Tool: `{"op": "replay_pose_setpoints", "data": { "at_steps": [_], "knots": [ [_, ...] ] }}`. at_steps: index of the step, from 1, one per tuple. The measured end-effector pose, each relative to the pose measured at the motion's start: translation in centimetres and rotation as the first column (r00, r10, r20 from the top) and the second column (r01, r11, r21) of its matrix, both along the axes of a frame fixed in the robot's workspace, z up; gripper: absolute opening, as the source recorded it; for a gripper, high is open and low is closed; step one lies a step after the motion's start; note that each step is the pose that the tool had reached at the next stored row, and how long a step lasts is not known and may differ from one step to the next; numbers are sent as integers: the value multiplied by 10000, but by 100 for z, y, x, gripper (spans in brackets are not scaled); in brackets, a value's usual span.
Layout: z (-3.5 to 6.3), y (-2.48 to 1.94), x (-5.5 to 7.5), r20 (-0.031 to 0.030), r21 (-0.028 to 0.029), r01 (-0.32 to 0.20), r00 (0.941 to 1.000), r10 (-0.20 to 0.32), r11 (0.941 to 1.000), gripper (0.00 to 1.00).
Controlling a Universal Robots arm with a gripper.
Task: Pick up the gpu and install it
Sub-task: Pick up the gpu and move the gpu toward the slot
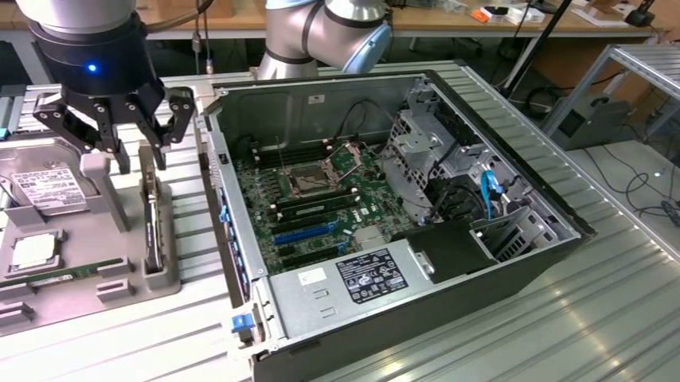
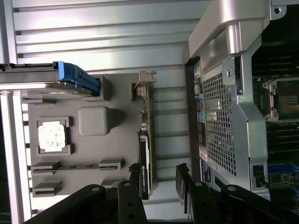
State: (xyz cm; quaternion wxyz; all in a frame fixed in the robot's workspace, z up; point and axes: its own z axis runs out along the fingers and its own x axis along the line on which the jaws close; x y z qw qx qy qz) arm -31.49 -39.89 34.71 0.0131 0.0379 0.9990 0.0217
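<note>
The gpu (image 1: 152, 227) is a thin dark card standing on edge in a slot of the grey holder tray (image 1: 85, 239), on the exterior view's left of the open computer case (image 1: 425, 263). My gripper (image 1: 139, 161) hangs open just above the card's far end, apart from it. From the wrist I look down on the gpu (image 2: 145, 144), with its silvery bracket (image 2: 146, 80) at one end. The gripper (image 2: 160, 184) has one finger beside the card's black end and the other finger (image 2: 183, 184) out towards the case.
The tray also holds a silver hard drive (image 1: 44, 191) with a white label, a CPU (image 1: 32, 251) and a memory stick (image 1: 48, 278). Inside the case lies the green motherboard (image 1: 318, 199) with blue slots (image 1: 302, 233). The case's rear wall (image 2: 224, 121) stands close beside the card.
</note>
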Motion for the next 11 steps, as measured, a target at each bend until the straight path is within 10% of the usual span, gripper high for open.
{"op": "replay_pose_setpoints", "data": {
  "at_steps": [11],
  "knots": [
    [-56, 0, 0, -2, -1, 0, 10000, 0, 10000, 44]
  ]
}}
